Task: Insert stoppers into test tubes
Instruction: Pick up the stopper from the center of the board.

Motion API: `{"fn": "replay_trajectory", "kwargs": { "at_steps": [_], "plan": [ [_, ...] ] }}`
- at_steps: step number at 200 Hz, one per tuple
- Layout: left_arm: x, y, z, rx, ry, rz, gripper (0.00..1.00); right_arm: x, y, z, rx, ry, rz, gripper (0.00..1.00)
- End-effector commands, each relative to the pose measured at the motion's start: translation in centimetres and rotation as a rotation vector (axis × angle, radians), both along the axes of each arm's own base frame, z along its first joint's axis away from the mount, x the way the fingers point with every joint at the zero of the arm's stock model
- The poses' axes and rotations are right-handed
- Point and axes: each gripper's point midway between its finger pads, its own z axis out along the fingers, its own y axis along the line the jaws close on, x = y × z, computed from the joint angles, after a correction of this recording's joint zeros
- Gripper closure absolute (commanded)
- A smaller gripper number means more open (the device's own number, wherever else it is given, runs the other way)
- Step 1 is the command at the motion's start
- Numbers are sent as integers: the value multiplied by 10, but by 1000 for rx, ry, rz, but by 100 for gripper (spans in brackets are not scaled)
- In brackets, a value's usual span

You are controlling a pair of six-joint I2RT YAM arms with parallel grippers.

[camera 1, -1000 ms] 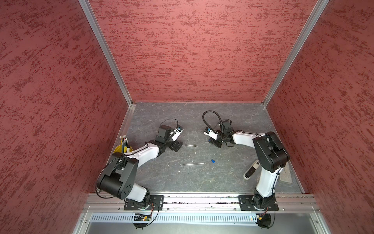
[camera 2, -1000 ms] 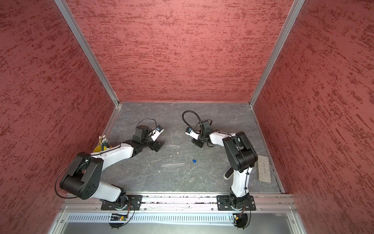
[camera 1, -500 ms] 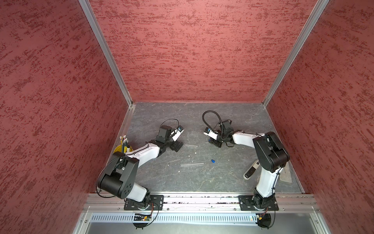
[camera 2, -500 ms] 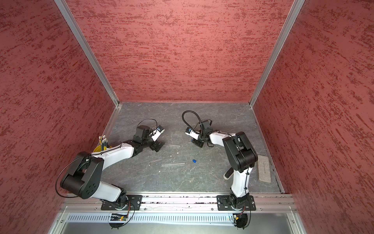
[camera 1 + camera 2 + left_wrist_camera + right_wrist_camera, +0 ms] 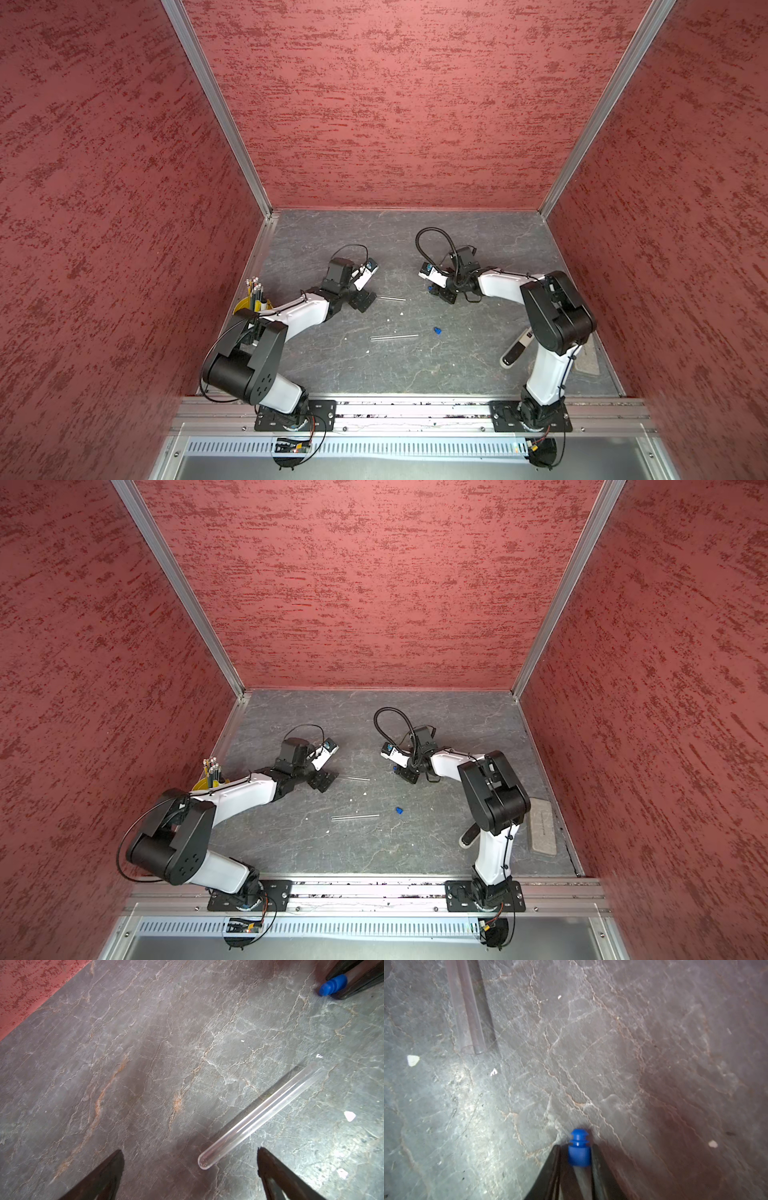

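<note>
Pressure from the right pincer holds a blue stopper by its thick end, ribbed tip free for plugging, while the left pincer, spread, straddles the closed end of a tube lying on the table, seemingly to steady it.

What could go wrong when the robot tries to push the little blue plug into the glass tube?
The test tube lies loose on the table. The open left gripper is not holding it, so it might roll away when nudged. The right gripper pinches the blue stopper only with its tips, so the stopper might slip or tilt when pushed in.
</note>
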Motion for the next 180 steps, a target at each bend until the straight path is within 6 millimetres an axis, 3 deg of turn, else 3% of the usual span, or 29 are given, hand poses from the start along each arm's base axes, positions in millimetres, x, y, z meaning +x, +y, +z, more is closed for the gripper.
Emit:
{"fn": "replay_trajectory", "kwargs": {
  "at_steps": [1,72,120,180],
  "plan": [
    [5,-3,6,7,-17,-10,1,-17,-11,-16,-52,72,3,75],
    [5,-4,3,15,-12,-19,0,-16,-12,-16,-62,67,6,85],
    [-5,-16,3,0,35,-100,0,-14,-10,-4,-46,38,5,84],
    [-5,-19,3,4,72,-118,0,-12,-11,-7,-56,37,5,79]
  ]
}}
